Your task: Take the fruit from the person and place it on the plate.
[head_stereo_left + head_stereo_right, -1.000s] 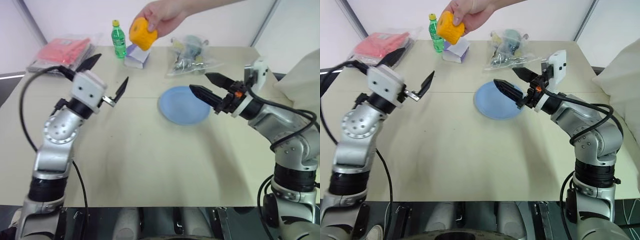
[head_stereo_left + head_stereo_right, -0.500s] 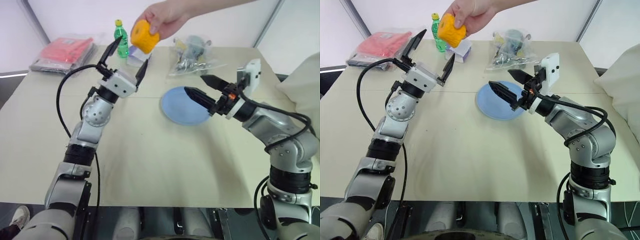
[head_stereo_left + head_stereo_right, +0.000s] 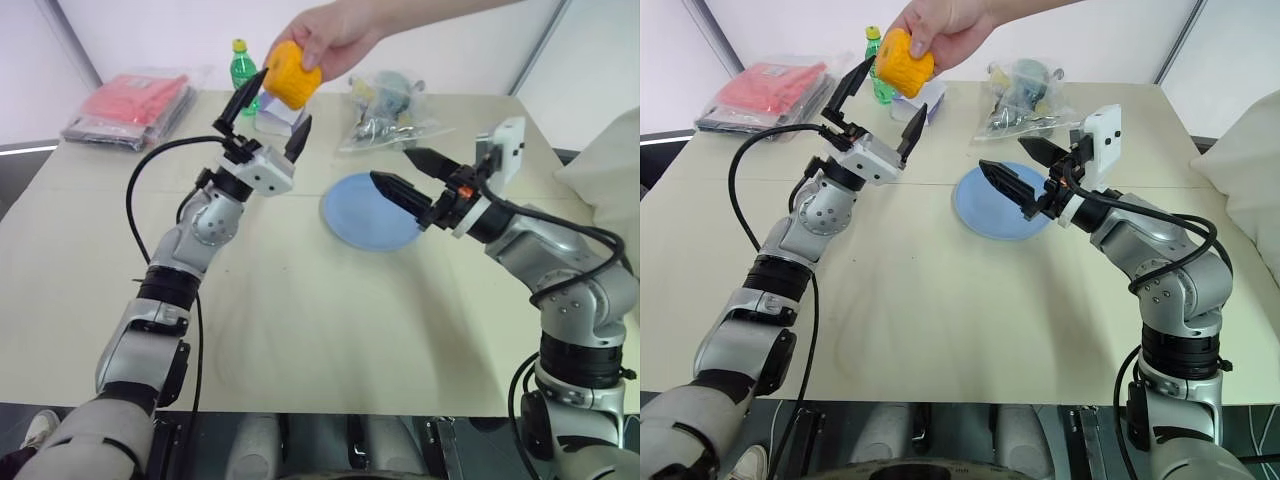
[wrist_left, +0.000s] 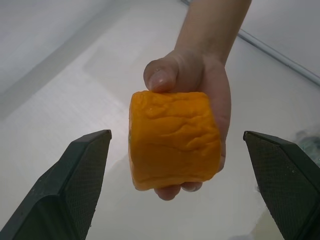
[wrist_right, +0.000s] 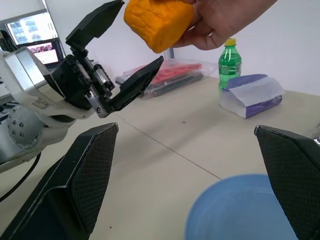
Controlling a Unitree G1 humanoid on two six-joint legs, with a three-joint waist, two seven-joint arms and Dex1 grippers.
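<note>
A person's hand (image 3: 335,35) holds the fruit (image 3: 291,75), a blocky orange-yellow lump, in the air above the table's far side. My left gripper (image 3: 286,96) is raised just below the fruit and open wide, its fingertips reaching the fruit's underside without closing on it. In the left wrist view the fruit (image 4: 172,137) sits centred between the spread fingers (image 4: 75,170), a little beyond them. The light-blue plate (image 3: 365,215) lies flat at the table's middle right. My right gripper (image 3: 392,166) hovers over the plate's right side, open and holding nothing.
A green bottle (image 3: 239,75) with a yellow cap and a purple-and-white box (image 3: 277,115) stand behind my left gripper. A red package (image 3: 130,100) lies at the far left, a clear bag of items (image 3: 385,110) behind the plate, and a white cushion (image 3: 605,150) at the right.
My left arm has swung up and to the right with the wrist rolling, bringing its open fingers under the fruit. The right arm has kept still.
</note>
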